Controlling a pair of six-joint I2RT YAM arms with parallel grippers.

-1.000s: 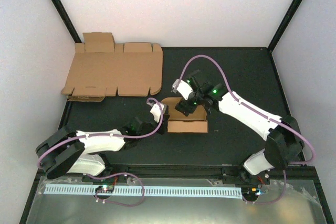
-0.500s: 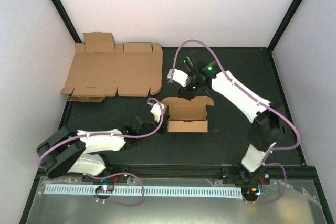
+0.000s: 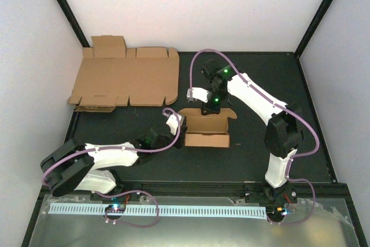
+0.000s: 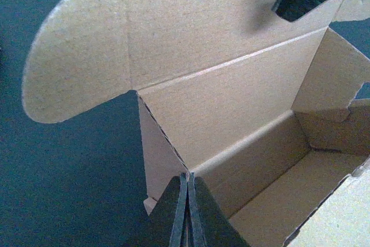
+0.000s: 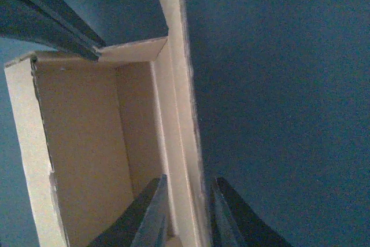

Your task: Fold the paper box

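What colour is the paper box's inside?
The paper box is plain brown inside; left wrist view.

One paper box (image 3: 206, 128), folded up with its lid open. One flat die-cut cardboard sheet (image 3: 127, 82) shows fully; a brown edge under its near corner may be a second sheet. Two robot arms: the left arm (image 3: 110, 157) and the right arm (image 3: 254, 96). Two pincers: the left pincer (image 4: 186, 201) and the right pincer (image 5: 188, 212). One white perforated strip (image 3: 173, 209). One bench (image 3: 260, 143).
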